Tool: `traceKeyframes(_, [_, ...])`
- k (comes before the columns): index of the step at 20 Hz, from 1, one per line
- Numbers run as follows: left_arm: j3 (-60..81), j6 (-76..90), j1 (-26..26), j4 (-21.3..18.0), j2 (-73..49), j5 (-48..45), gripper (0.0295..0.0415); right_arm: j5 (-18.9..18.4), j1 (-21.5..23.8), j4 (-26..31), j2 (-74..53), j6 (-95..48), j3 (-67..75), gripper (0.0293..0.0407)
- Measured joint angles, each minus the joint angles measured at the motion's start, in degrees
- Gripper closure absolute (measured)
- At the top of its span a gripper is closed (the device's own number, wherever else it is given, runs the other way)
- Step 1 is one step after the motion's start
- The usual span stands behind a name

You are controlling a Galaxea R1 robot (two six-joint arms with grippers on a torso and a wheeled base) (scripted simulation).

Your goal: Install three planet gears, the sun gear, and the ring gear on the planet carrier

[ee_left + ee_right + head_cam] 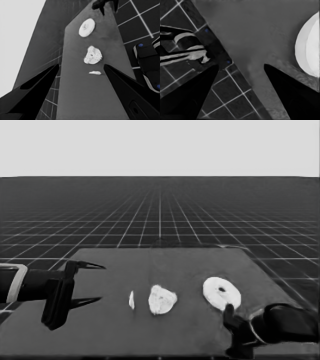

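Observation:
The larger round part, the ring gear, lies flat at the table's right and shows again in the left wrist view. At the table's middle sits a lumpy white cluster with a toothed outline. It looks like the smaller round part, the planet carrier, with gears on it. How many planet gears are there I cannot tell. My right gripper stands open just nearer than the ring gear, holding nothing. My left gripper waits open over the table's left end.
A thin white piece lies just left of the cluster. My own dark arm with blue lights shows past the table's edge. The table's edge is under the right gripper.

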Motion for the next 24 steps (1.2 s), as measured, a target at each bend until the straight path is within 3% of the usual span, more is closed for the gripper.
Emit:
traceKeyframes(2, [0.0,0.0,0.0,0.0,0.0,0.0,0.0326,1.65,-1.69,-2.44,-7.55,-4.88,6.67,0.0315])
traceKeyframes(6, [0.0,0.0,0.0,0.0,0.0,0.0,0.0326,2.43,-2.38,-3.59,-10.87,-7.15,9.72,0.0315])
traceKeyframes(7, [0.0,0.0,0.0,0.0,0.0,0.0,0.0326,-2.69,16.09,21.64,-3.04,7.74,-6.07,0.0304])
traceKeyframes(8, [0.0,0.0,0.0,0.0,0.0,0.0,0.0326,-7.2,21.92,28.23,4.75,13.69,-23.39,0.0307])
traceKeyframes(9, [0.0,0.0,0.0,0.0,0.0,0.0,0.0326,-10.42,22.5,29.99,10.6,16.25,-35.79,0.0311])
traceKeyframes(12, [0.0,0.0,0.0,0.0,0.0,0.0,0.0326,-14.24,22.4,31.39,19.18,17.23,-53.68,0.0315])
traceKeyframes(16, [0.0,0.0,0.0,0.0,0.0,0.0,0.0326,-15.1,22.27,31.58,21.7,16.88,-58.87,0.0315])
traceKeyframes(17, [0.0,0.0,0.0,0.0,0.0,0.0,0.0326,-11.74,18.1,28.54,22.61,16.32,-60.73,0.0315])
traceKeyframes(19, [0.0,0.0,0.0,0.0,0.0,0.0,0.0326,-8.42,13.4,25.99,24.23,15.3,-63.96,0.0315])
traceKeyframes(24, [0.0,0.0,0.0,0.0,0.0,0.0,0.0326,-6.72,11.48,24.96,25.32,14.57,-66.16,0.0315])
